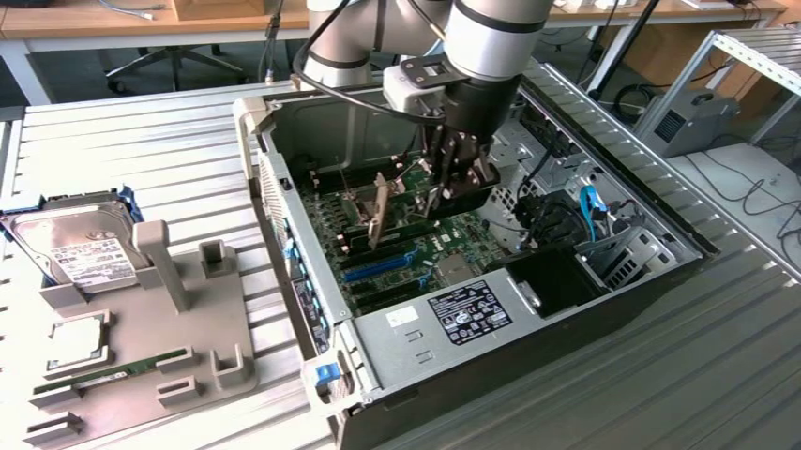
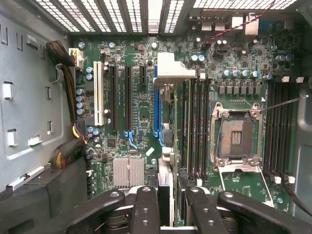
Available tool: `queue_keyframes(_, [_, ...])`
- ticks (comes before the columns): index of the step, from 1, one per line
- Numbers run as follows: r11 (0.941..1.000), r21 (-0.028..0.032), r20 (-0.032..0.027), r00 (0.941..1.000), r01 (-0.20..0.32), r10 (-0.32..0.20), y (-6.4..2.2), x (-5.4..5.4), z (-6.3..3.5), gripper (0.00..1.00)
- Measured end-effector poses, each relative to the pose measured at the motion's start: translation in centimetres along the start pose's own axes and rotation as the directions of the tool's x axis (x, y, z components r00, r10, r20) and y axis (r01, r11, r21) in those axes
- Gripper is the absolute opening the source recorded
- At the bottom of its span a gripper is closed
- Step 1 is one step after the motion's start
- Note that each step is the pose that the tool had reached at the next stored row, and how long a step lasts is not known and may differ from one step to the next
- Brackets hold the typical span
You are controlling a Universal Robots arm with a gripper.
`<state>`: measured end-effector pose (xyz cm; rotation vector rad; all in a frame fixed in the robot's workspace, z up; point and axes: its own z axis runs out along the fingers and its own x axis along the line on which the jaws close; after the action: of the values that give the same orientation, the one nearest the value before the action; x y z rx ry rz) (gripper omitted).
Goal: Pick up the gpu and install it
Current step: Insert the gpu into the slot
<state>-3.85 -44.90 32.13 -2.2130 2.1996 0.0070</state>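
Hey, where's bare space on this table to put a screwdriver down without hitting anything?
Bare slatted table beyond the hard drive, alongside the computer case; more bare table past the case at the exterior view's right. Crowded: the gray parts tray, and inside the case, where the gripper holds the gpu.

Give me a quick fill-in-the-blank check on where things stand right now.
1. The gripper holds the gpu inside the open computer ___.
2. The grey tray lies at the exterior view's ___.
3. On that tray, the hard drive carries a ___ label.
4. The RAM stick lies on the ___, not in the case.

Missing words: case; left; white; tray
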Motion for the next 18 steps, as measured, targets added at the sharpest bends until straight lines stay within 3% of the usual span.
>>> queue_keyframes(18, [1.0,-0.0001,-0.0001,1.0,0.0,0.0,0.63,0.0,0.03,0.26])
